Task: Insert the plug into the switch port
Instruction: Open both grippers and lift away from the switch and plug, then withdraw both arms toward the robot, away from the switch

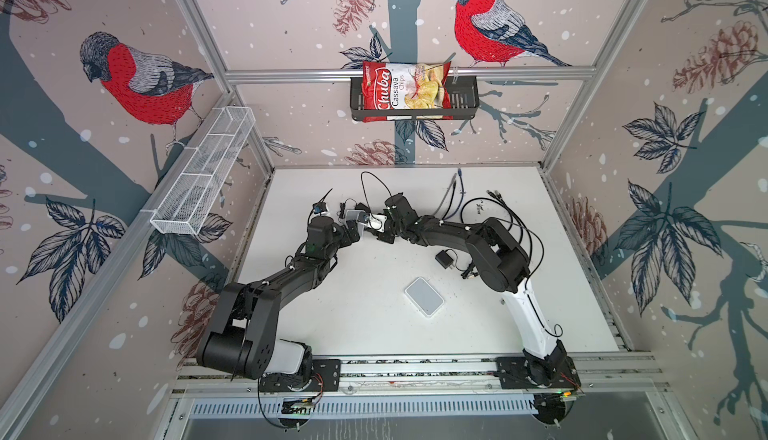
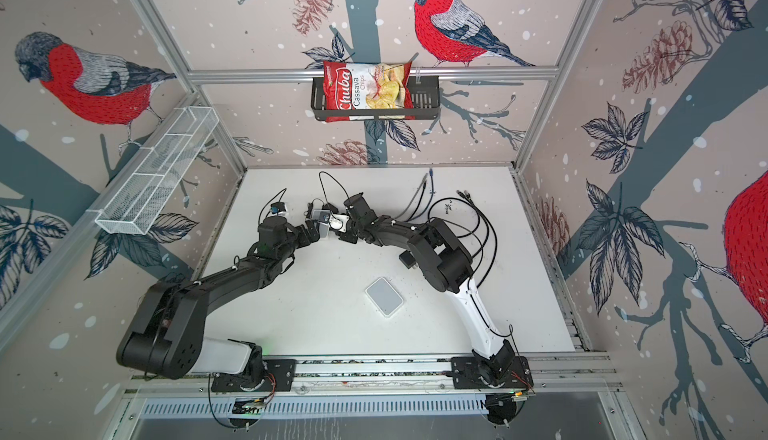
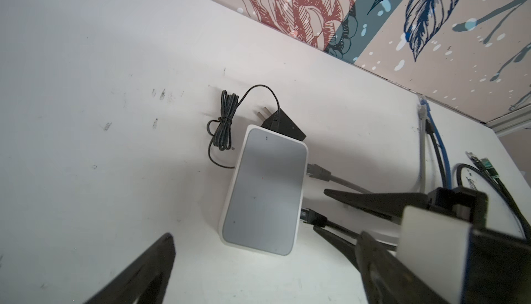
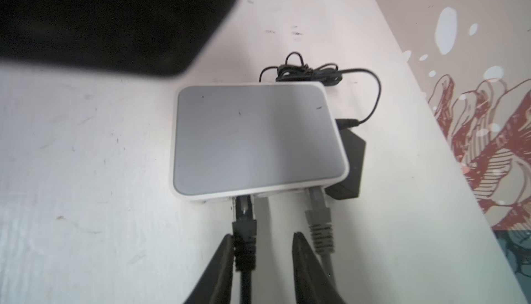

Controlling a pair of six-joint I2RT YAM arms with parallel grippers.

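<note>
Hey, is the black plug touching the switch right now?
Touching. The right wrist view shows the black plug with its tip inside a port of the switch.

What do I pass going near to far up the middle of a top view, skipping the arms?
grey-topped switch box → black power adapter → blue cable end → chips bag in the black wall basket
</note>
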